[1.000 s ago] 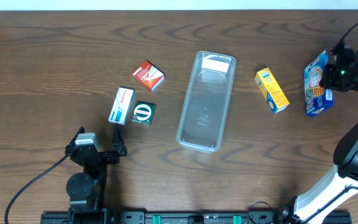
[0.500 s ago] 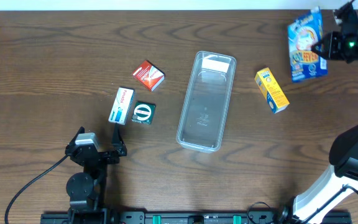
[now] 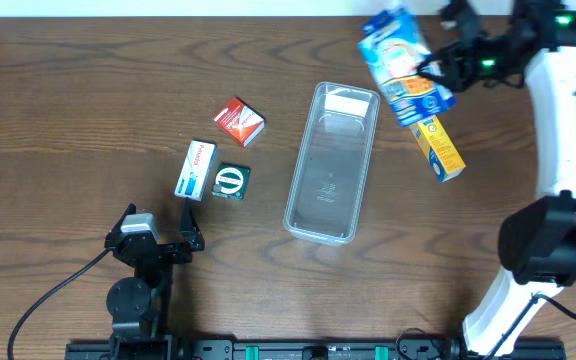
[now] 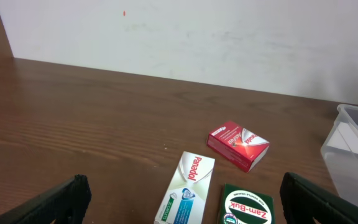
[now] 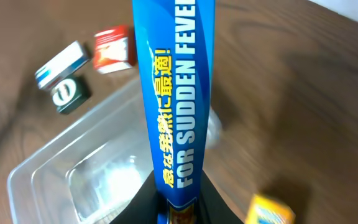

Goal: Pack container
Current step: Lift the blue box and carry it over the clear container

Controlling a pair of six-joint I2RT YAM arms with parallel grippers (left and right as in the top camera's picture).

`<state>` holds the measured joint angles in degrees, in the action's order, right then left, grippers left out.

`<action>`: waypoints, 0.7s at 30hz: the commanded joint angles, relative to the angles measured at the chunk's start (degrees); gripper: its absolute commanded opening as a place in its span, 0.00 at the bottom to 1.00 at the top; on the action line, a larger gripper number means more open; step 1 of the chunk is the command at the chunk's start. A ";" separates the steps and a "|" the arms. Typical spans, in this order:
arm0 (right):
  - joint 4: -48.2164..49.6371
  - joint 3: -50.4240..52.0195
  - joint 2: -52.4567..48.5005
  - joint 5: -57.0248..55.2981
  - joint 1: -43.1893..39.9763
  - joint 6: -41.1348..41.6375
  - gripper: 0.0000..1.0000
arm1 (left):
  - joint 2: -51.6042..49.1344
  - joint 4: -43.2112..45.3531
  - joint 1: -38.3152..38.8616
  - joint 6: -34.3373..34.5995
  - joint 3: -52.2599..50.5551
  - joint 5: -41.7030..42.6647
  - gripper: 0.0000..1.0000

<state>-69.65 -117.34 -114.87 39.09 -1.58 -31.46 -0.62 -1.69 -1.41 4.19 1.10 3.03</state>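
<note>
Overhead: bare wood (image 3: 78, 110) near and left of container (image 3: 330, 165), which lies mid-table, clear, long, narrow. Right gripper (image 3: 434, 72) pinches blue box (image 3: 400, 62) by its right edge. Left gripper (image 3: 161, 232) spread, near edge.
Left wrist: red box (image 4: 237, 145) ahead, open wood left.
Right wrist: blue box above container.

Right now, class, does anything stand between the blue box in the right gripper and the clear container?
Nothing visible. The right gripper holds the blue box aloft by the container's far right corner; the yellow box lies right of the container, off that path.
</note>
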 commanded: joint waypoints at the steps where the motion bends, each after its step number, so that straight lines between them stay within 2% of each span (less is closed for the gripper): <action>1: -0.28 -1.55 0.33 0.96 4.11 -5.03 0.13 | 0.28 -2.14 -0.17 -0.72 -0.87 -0.46 0.98; 16: -3.34 -1.55 0.33 -10.27 16.41 -12.15 0.11 | 0.28 -2.14 -0.17 -0.72 -0.87 -0.46 0.98; 21: -2.97 -1.53 0.33 -9.90 17.20 -8.61 0.09 | 0.28 -2.14 -0.17 -0.72 -0.87 -0.46 0.98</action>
<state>-72.99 -117.34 -114.87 28.84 15.27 -41.43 -0.62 -1.69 -1.41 4.19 1.10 3.03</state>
